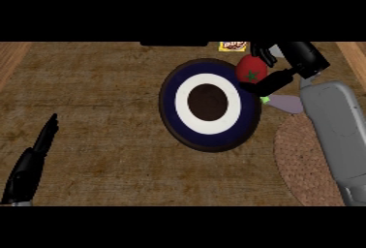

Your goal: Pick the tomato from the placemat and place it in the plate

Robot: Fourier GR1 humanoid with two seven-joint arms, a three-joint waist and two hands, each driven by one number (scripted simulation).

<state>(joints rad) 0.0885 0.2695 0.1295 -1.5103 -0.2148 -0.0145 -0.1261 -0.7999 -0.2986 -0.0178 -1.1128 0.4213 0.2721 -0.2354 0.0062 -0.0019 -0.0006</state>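
Wooden counter [107, 111]: plate [207, 102] apparently bare; right hand [286, 65] fingers curled round tomato [251, 69] at rim.

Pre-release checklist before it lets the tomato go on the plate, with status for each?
1. Tomato held in right hand: ok.
2. Tomato off the placemat: ok.
3. Tomato over the plate: not ok, only at its upper right rim, not the centre.
4. Plate's centre free: ok.
5. Height above the plate: cannot tell.
6. Left hand away at lower left, open: ok.
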